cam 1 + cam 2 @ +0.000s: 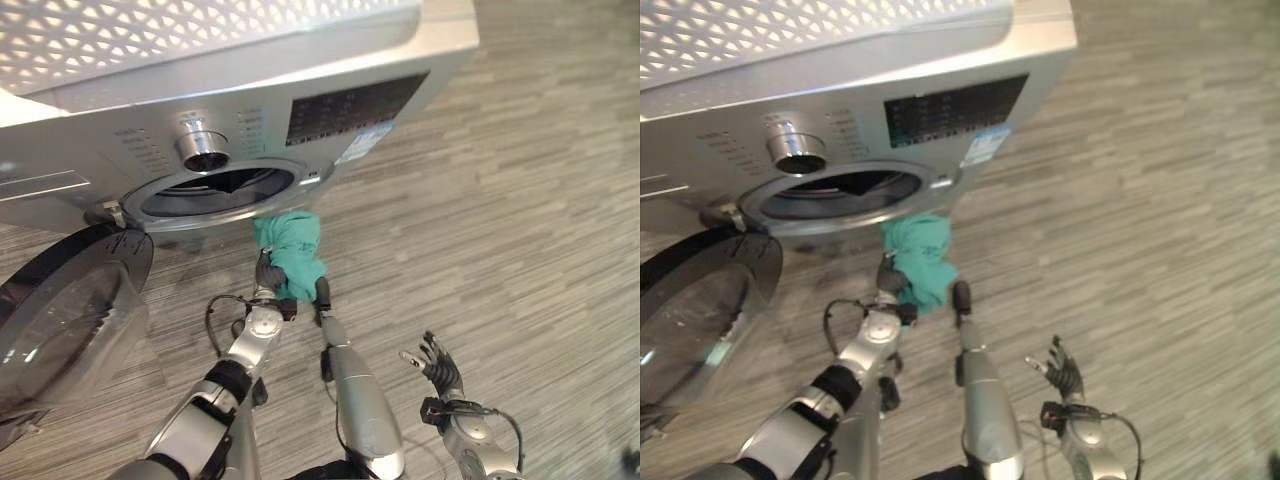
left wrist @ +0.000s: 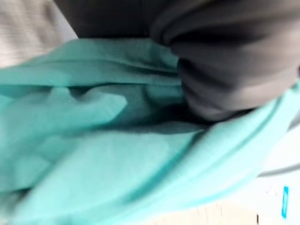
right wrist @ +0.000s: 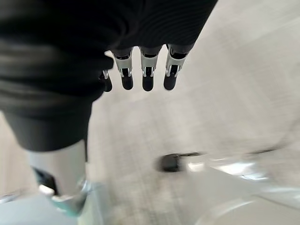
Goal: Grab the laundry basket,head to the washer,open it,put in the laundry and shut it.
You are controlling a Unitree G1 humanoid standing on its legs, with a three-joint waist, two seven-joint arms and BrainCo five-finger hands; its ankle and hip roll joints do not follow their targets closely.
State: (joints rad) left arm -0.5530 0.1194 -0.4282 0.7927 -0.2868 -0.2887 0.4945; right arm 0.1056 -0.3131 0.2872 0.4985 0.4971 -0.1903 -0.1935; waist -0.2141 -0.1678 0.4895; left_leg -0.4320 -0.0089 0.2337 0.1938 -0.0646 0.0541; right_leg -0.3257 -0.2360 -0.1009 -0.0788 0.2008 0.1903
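A silver front-loading washer stands before me with its round door swung open to the left. Its dark drum opening is uncovered. My left hand is shut on a bunched teal cloth and holds it off the floor, just below the lower right rim of the opening. In the left wrist view the teal cloth lies in folds right against the hand's dark cover. My right hand hangs low at the right, open, fingers straight and holding nothing.
A white perforated laundry basket rests on top of the washer at the upper left. Grey wood-look floor stretches to the right of the machine. The open door takes up the space at the lower left.
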